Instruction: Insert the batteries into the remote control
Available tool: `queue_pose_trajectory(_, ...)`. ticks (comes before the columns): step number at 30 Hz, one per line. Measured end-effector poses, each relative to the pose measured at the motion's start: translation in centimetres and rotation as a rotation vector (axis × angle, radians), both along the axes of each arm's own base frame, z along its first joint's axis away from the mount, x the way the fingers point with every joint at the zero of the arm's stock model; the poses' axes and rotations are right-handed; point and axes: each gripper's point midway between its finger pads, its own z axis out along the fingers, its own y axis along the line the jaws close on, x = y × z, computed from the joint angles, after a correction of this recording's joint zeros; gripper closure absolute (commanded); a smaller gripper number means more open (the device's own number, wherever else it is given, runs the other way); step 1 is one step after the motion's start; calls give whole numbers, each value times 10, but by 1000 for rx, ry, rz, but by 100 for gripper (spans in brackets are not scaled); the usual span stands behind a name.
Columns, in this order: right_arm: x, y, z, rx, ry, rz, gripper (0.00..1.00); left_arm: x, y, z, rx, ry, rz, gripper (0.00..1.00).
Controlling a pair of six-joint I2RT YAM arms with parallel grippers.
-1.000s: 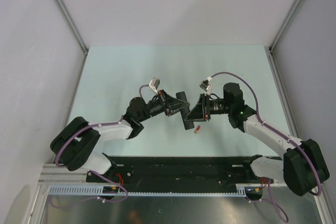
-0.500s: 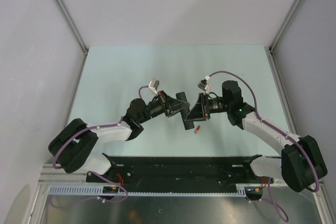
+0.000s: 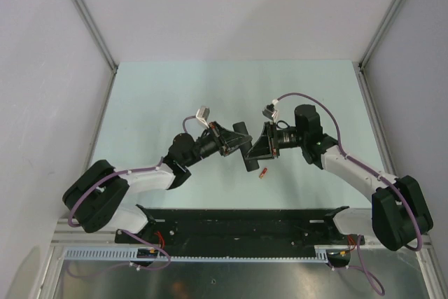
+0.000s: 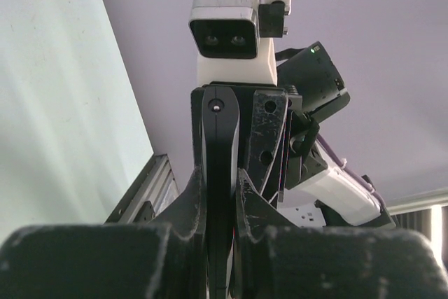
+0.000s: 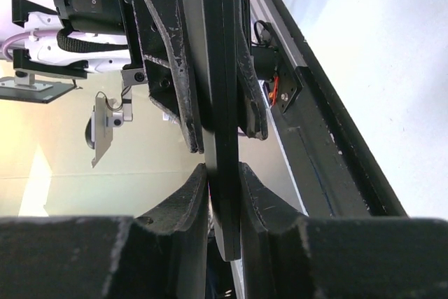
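Remote control (image 4: 218, 145) clamped by both arms' jaws; red-orange battery (image 3: 264, 173) on table (image 3: 175, 96).

High above and behind the rig, looking down over the whole table (image 3: 140, 103). From each wrist, very close, facing the opposite wrist head-on. Shared by all three: the remote control (image 4: 219, 173)

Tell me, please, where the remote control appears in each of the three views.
Top external: remote control at picture centre.
Left wrist: remote control upright, lower centre.
Right wrist: remote control upright, centre.
Shared landmark: left gripper and right gripper both clamp it.
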Motion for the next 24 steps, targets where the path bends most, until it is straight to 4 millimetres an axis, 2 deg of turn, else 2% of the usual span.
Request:
queue_pose_trajectory(3, 2, 0, 1, -1, 1, -10, 59, 0, 0, 0, 3, -5, 1, 100)
queue_pose_trajectory(4, 10, 1, 2, -4, -16, -44, 57, -8, -4, -2, 11, -4, -29, 100)
queue_pose_trajectory(11, 12, -2, 12, 3, -84, -60, 38, -24, -8, -4, 25, -22, -114, 100)
queue_pose_trajectory(13, 22, -6, 22, 2, -138, -112, 34, -33, -7, -8, 45, -19, -171, 100)
queue_pose_trajectory(14, 24, -9, 28, 4, -164, -130, 27, -35, -6, -10, 52, -18, -187, 100)
queue_pose_trajectory(15, 27, -14, 36, 5, -204, -159, 25, -33, -4, -11, 57, -18, -195, 100)
queue_pose_trajectory(20, 24, -35, 62, -22, -333, -259, 23, 0, 20, -19, 101, -27, -122, 100)
queue_pose_trajectory(24, 33, -55, 66, -129, -417, -403, 28, 36, 35, -30, 231, -49, -36, 100)
